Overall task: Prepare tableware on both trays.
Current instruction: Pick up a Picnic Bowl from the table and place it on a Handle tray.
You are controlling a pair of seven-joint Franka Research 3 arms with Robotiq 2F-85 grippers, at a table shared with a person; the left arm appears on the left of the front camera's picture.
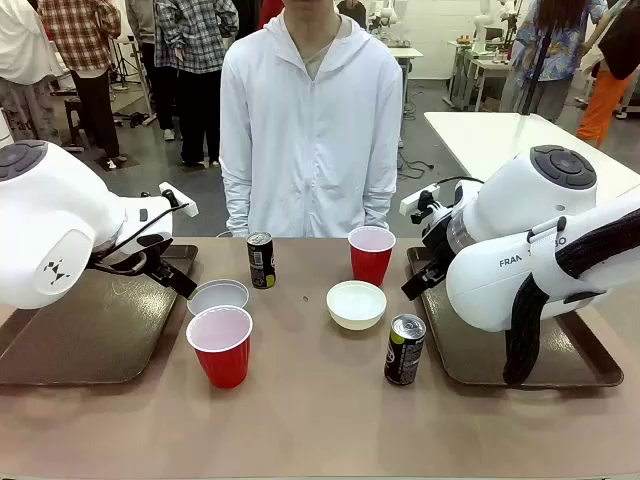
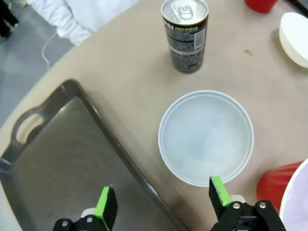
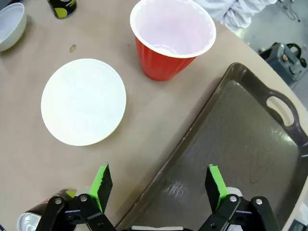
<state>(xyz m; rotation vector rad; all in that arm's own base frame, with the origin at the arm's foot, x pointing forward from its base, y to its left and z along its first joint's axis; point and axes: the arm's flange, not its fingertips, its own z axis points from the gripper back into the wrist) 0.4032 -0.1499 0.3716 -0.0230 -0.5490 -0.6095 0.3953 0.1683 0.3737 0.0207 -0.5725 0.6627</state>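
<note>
- Your left gripper (image 2: 162, 197) hangs over the inner rim of the left tray (image 1: 90, 330). Its jaws are spread wide and grip nothing.
- The left bowl (image 2: 206, 137) sits upright on the bench (image 1: 320, 410), just beyond the green pads and just beside that tray's rim, not on the tray.
- The far can (image 1: 261, 260) stands upright past the left bowl, toward the person (image 1: 310, 120) in a white hooded jacket at the far side.
- The near cup (image 1: 221, 345) stands upright, mouth up, on your side of the left bowl. You cannot tell from these views whether the two rims touch.
- Your right gripper (image 3: 159, 181) hangs over the inner rim of the right tray (image 1: 575, 362). Its jaws are likewise wide apart and grip nothing.
- The middle bowl (image 3: 83, 101) rests upright on the bench, near the right tray but apart from it.
- The far cup (image 3: 172, 38) stands upright beyond the middle bowl, close to the right tray's far inner corner and off the tray.
- The near can (image 1: 405, 349) stands upright on the bench just beside the right tray's inner rim, at its near end.
- Both trays lie flat, one at each end of the bench. All six pieces of tableware stand on the bench surface between them.
</note>
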